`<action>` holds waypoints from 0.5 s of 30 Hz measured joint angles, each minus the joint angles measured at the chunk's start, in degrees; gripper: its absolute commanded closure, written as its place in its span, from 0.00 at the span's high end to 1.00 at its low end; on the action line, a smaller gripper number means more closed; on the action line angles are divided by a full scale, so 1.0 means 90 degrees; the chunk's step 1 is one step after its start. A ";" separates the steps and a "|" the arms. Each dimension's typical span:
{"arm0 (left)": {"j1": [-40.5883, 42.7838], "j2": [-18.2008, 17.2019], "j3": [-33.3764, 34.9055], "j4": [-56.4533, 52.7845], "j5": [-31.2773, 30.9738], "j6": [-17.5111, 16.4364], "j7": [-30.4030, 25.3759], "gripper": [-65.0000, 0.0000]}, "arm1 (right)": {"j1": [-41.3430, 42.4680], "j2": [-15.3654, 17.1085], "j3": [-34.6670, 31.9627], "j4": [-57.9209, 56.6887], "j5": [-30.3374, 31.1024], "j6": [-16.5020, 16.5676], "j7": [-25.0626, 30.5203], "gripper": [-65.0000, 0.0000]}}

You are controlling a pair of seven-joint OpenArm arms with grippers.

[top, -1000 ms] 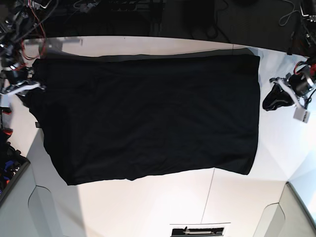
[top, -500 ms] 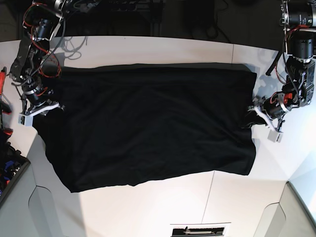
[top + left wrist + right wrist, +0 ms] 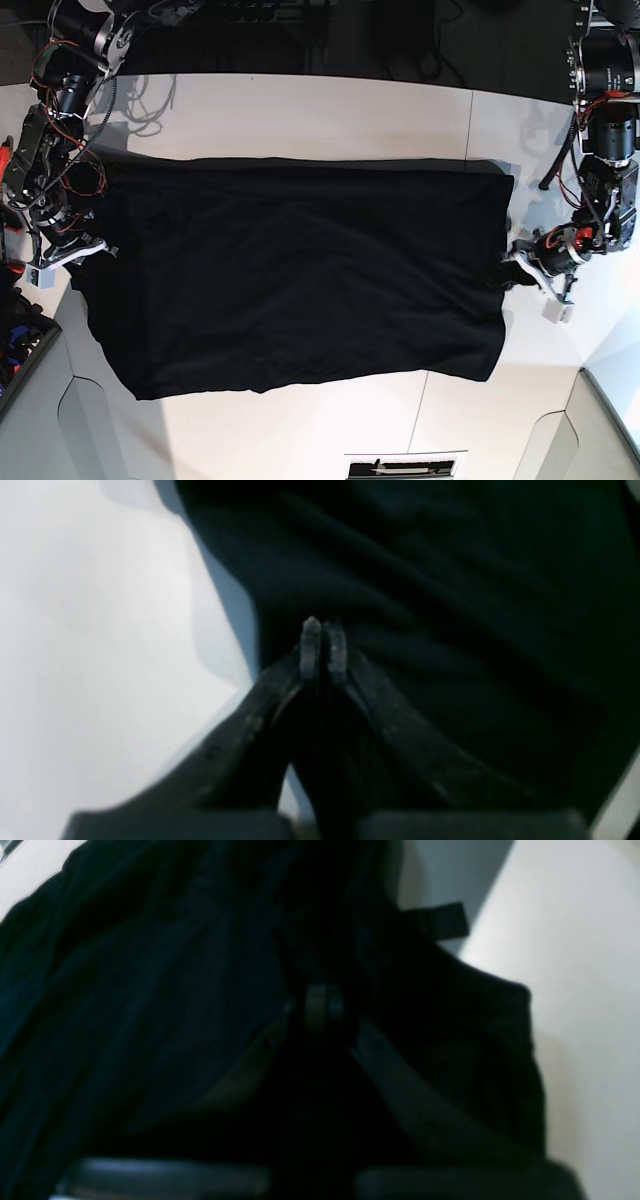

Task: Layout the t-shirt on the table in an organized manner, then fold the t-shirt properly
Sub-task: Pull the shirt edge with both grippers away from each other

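The black t-shirt (image 3: 300, 270) lies spread wide and mostly flat on the white table (image 3: 300, 110), with no print showing. My left gripper (image 3: 515, 272) is at the shirt's right edge, where the cloth bulges toward it. In the left wrist view the left gripper (image 3: 324, 630) has its fingertips pressed together on the t-shirt (image 3: 475, 605). My right gripper (image 3: 88, 250) is at the shirt's left edge. In the right wrist view the right gripper (image 3: 324, 1005) is shut and sunk in folds of the t-shirt (image 3: 150, 990), near a small black tag (image 3: 440, 920).
Cables and dark equipment (image 3: 270, 15) line the far edge. A thin seam (image 3: 420, 410) runs across the near part of the table. Cut-out corners (image 3: 85, 420) sit at both near ends. A dark device (image 3: 400, 467) lies at the front edge.
The shirt has come down and settled flatter, nearer the front of the table. My left gripper moved in to the shirt's right edge and shut there. Both arms came further into view.
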 measured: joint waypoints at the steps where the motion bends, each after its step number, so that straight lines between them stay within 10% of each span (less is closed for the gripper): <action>1: 0.0032 -0.0124 -0.0012 0.0180 -0.0202 0.0005 -0.0002 0.06 | -0.0032 0.0000 -0.0005 0.0209 0.0134 0.0000 -0.0163 0.00; 15: 0.2404 -0.0748 -0.0610 0.3398 -0.1151 0.0010 0.0954 0.19 | -0.2317 -0.0010 0.0838 0.3104 0.1430 0.0058 -0.1059 0.00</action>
